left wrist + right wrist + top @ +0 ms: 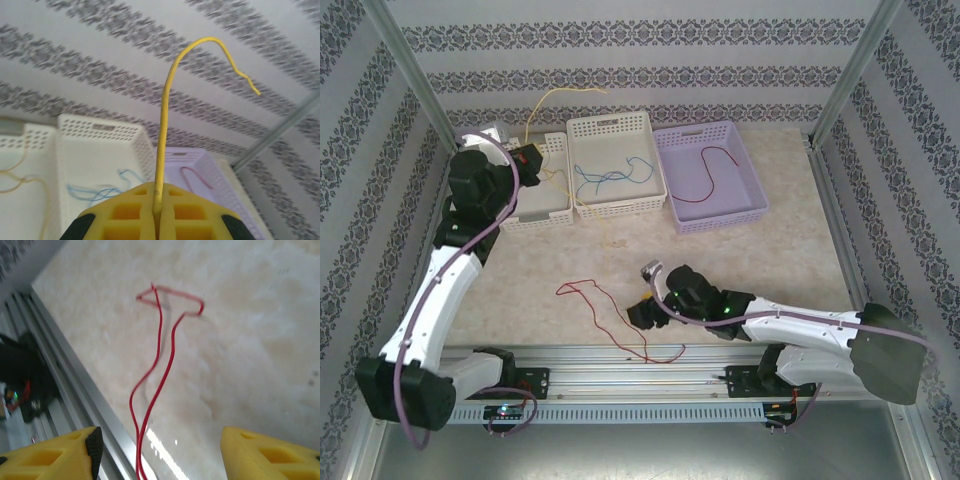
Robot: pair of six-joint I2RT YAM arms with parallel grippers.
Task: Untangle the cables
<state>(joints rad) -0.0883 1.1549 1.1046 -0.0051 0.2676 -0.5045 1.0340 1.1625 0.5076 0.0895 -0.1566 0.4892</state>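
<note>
**Yellow cable pinched at upper left, red cable loose at the near edge**

A yellow cable [560,95] [162,125] is clamped between the closed fingers of the left gripper [530,160] [156,205] at the upper left of the top view. It rises from them and arcs over towards the patterned back wall.

A loose red cable [595,300] [160,340] lies on the table [770,260] at lower centre, one end reaching the aluminium rail. In the right wrist view two of its strands run between the fingers of the right gripper [645,312] [160,450], which are spread wide and grip nothing.

A blue cable [610,178] [100,192] is coiled in the middle white basket [610,125]. A second red cable [715,165] [192,175] lies in the purple basket [705,133] to its right.

A yellow strand [30,178] is seen in the left white basket [545,215]; whether it belongs to the held cable cannot be told
</note>
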